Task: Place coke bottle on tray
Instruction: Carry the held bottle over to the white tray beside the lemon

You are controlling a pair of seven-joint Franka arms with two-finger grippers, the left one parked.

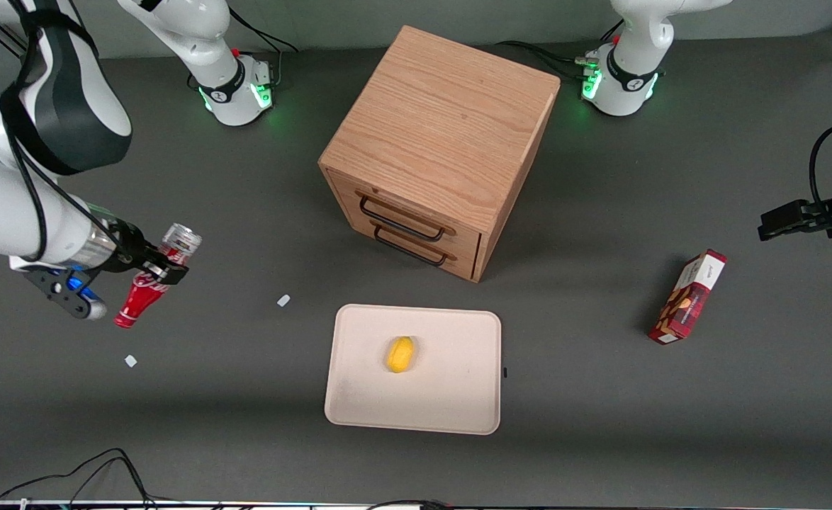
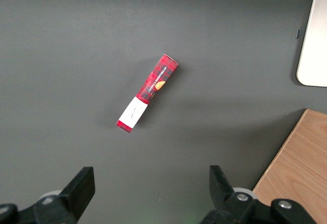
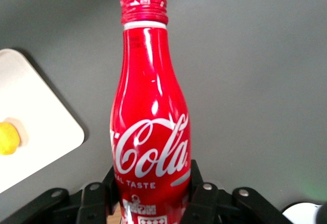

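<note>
At the middle left of the front view, the pincer (image 1: 152, 268) was pinching the coke bottle (image 1: 152, 283) around its lower body, holding it clear of the dark table (image 1: 246, 397). The bottle was tilted, its silver base up and farther from the camera, its red cap lower and nearer the camera. In the right wrist view the fingers (image 3: 202, 196) pressed against both sides of the bottle (image 3: 150, 132) just below the white script, and a corner of the tray (image 3: 36, 132) with the yellow fruit (image 3: 7, 138) on it showed beside the bottle.

Two small white scraps lay on the table near the bottle, one (image 1: 283, 300) between the bottle and the tray, one (image 1: 130, 360) nearer the camera.

In the lower centre of the front view the tray (image 1: 451, 397) lay flat, well apart from the bottle, with a small yellow fruit (image 1: 400, 354) resting on it. Just above the tray in the frame stood a wooden cabinet (image 1: 444, 134), its two drawers with dark handles (image 1: 402, 221) facing the tray.

At the middle right, toward the parked arm's end of the table, a red snack box (image 1: 688, 296) lay on the table, well apart from the tray. The left wrist view showed that box (image 2: 147, 93) lying alone on the table, with an edge of the tray (image 2: 312, 40) and a corner of the cabinet (image 2: 299, 168) in view.
</note>
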